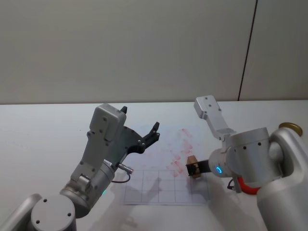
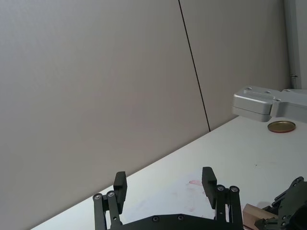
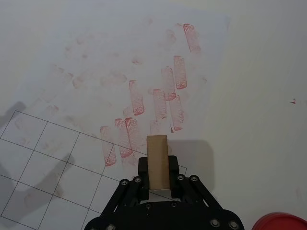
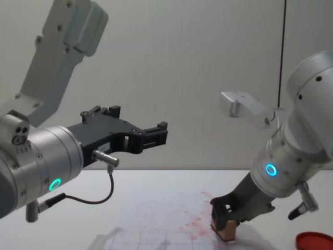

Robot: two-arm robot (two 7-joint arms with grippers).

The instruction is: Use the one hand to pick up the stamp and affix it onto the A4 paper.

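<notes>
**A:** Why is the left gripper (image 1: pixel 139 120) up in the air on the left?

**B:** It looks parked. It hangs well above the table (image 1: pixel 38 125) with its fingers spread wide and nothing between them, which keeps it off the sheet

**A:** And the A4 paper (image 1: pixel 163 187)?

**B:** It lies flat mid-table, with grid lines on the near part and pinkish-red prints clustered toward the far right corner. A flat sheet gives the block an even surface to press on

**A:** Where is the stamp (image 3: pixel 157 158)?

**B:** It is clamped between the fingers of the right gripper (image 3: pixel 158 168), low over the paper's right side and just beside the nearest prints. The arm slants in from the right, so the block sits a little tilted with its lower face toward the sheet. I cannot tell whether that face is touching the paper or is just above it

**A:** What matters for the press?

**B:** I'd say squaring the face to the paper, because a tilted block may print on one edge only

**A:** And further right?

**B:** The red ink pad (image 4: pixel 315 240) sits on the table beyond the paper, apart from the block
</notes>
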